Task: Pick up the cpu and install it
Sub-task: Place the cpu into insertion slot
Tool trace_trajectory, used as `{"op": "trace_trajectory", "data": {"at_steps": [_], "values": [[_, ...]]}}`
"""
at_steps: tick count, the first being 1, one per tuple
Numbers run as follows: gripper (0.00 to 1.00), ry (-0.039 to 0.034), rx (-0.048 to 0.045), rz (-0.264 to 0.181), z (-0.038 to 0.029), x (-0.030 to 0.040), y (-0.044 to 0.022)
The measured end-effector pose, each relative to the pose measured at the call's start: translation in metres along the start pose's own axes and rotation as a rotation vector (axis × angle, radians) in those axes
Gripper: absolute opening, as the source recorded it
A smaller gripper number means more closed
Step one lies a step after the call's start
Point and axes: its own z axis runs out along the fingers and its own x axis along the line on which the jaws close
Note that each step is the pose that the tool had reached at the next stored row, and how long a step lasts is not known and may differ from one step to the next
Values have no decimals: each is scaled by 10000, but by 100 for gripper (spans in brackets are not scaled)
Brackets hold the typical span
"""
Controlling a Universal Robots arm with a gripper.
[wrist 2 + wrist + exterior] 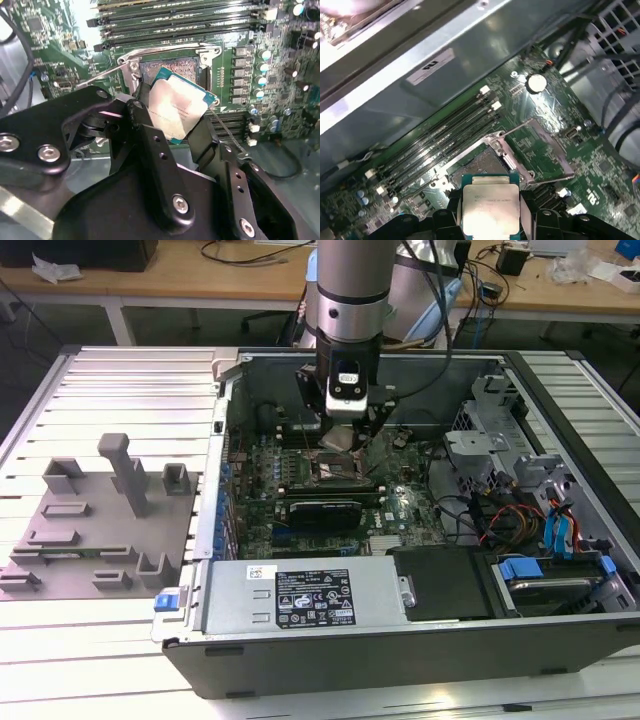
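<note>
Judged step in hand as install stage, past pick-up, short of seating. Held the cpu (177, 107) in the end effector (175, 119), pinched by two opposite edges btwn black fingers (205, 137), closed only to chip width, w/ nothing else in grip. Saw silvery lid turned away from socket (172, 67) in both wrist views, w/ green rim showing at edges. Placed chip above socket, over its side nearest the end effector body, partly covering that side in the second wrist view. Made out no contact w/ socket, but couldn't vouch for the gap. Found socket open, w/ pin field bare, load frame (542, 150) swung back to socket's side, thin lever (100, 77) raised clear beside it. Noted memory slots (445, 130) just beyond socket's far side. In the exterior view, spotted end effector (345, 425) low inside the computer case (400, 650), directly over socket (335, 468). Spotted grey fixture tray (90, 530) on the bench (110, 370), well apart from socket, outside case. Noticed chip edges turned vs socket edges in both wrist views; couldn't tell if true twist, tilt or just camera angle. Reckoned seating calls for chip squared to socket outline, keying matched, kept level, eased straight down w/ no sideways drag over pins, no force
</note>
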Motion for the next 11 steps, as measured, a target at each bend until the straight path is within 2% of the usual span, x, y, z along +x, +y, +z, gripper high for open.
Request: {"op": "trace_trajectory", "data": {"at_steps": [2,4,8,11], "values": [[55,-13,7,294,1,0,0],[55,-39,20,851,3,0,0],[55,-68,36,1507,4,0,0],[55,-108,56,2359,5,0,0]]}}
